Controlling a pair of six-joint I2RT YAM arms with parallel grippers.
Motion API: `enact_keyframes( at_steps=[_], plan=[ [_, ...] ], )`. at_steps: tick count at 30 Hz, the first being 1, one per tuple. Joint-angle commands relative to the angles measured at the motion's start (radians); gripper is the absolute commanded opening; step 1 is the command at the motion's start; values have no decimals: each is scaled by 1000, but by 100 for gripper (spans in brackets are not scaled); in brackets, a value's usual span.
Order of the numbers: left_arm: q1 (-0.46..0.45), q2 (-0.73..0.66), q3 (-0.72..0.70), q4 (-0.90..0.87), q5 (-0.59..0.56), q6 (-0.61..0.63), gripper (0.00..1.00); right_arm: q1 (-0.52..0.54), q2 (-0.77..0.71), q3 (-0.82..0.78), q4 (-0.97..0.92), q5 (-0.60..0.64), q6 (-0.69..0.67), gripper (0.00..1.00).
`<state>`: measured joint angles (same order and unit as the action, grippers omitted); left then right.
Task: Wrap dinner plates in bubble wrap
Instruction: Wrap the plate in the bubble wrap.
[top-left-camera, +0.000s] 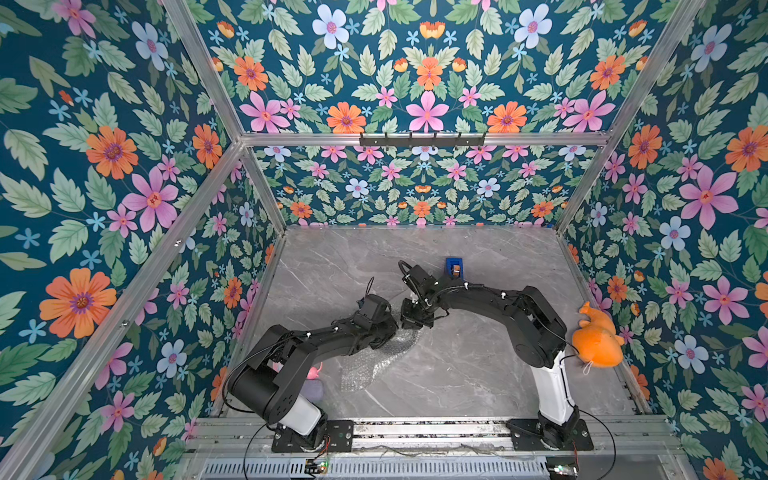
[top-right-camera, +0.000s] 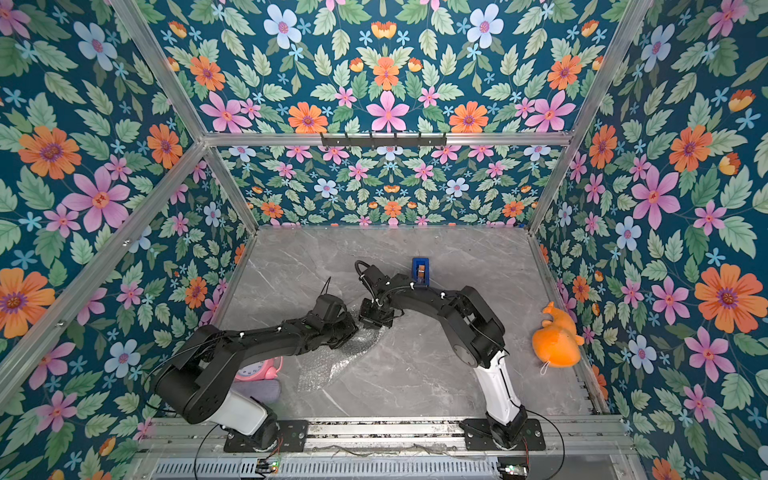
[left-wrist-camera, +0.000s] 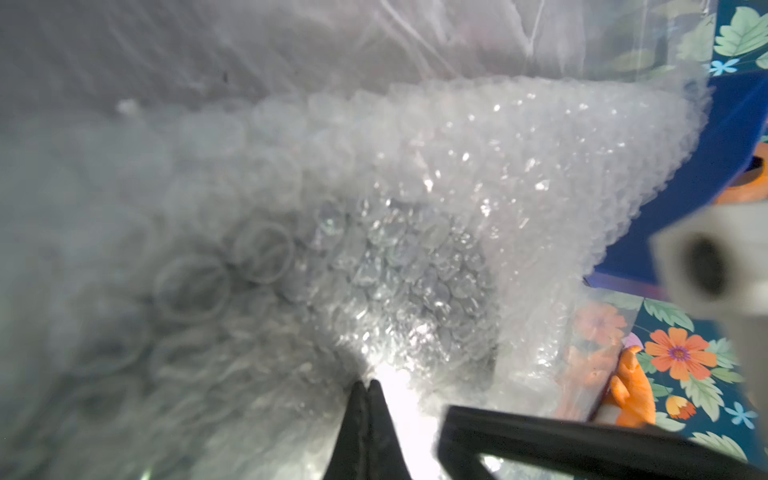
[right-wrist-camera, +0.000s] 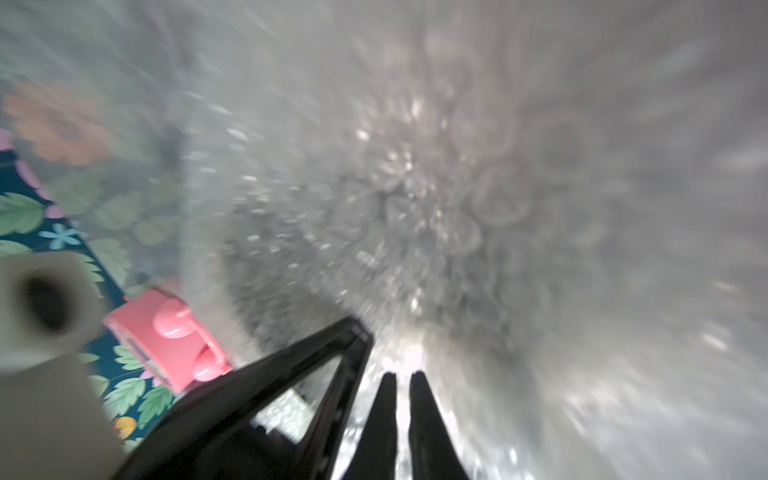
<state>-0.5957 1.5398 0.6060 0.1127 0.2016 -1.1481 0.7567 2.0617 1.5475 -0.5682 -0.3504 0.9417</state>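
Both arms reach inward and meet over the middle of the grey marble table, with the two wrists just beside each other. The bubble wrap lies crumpled under the left arm and runs up to the meeting point, as seen in both top views. Left gripper: fingers pressed tip to tip against the film; whether a fold is caught between them cannot be told. Right gripper: fingers drawn almost together, with the bright wrap showing through the slit behind them; nothing is seen pinched. In the left wrist view the wrap tents up in front of the lens. A dark rounded patch shows through the bubbles, taken to be the plate; its rim is not resolved. The plate cannot be made out in either top view. A blue tape dispenser stands beyond the right forearm. An orange plush toy sits at the right wall. A pink alarm clock sits near the left arm's base.
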Motion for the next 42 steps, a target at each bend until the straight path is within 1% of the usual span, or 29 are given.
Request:
enact_keyframes(
  at_steps=[1,4,6,9,11,15,17,20,25,30,35,37,39,40,41,42],
  plan=[
    [4,-1,-12,-78,-20,10,0,-46,-59,28,-79,87,-61,18],
    [4,-13,-14,-91,-21,20,0,-124,-50,75,-136,79,-127,30],
    [4,-17,-14,-94,-18,25,0,-165,-5,137,-189,60,-179,32],
    [4,-17,-12,-94,-13,27,0,-207,63,250,-257,95,-262,38],
    [4,-13,-11,-94,-12,28,0,-229,112,328,-297,114,-298,41],
    [4,-3,-11,-95,-12,31,0,-259,199,457,-349,134,-332,43],
    [4,2,-9,-94,-10,33,0,-268,253,525,-384,145,-343,43],
    [4,9,-14,-89,-7,32,0,-272,331,642,-461,160,-353,39],
    [4,18,-20,-76,1,28,0,-274,414,751,-480,163,-361,34],
    [4,12,-38,-68,4,27,0,-282,500,882,-530,193,-376,31],
    [5,-1,-60,-66,1,27,0,-290,548,933,-537,173,-386,27],
    [5,-5,-64,-64,3,28,0,-289,552,933,-527,162,-387,27],
    [5,-7,-64,-63,4,33,0,-289,558,932,-520,151,-388,30],
    [5,-6,-64,-62,4,36,0,-290,562,932,-516,143,-388,28],
    [5,-4,-64,-61,4,37,0,-289,569,932,-511,134,-388,23],
    [5,-3,-64,-58,5,39,0,-289,574,933,-510,125,-386,21]
  ],
)
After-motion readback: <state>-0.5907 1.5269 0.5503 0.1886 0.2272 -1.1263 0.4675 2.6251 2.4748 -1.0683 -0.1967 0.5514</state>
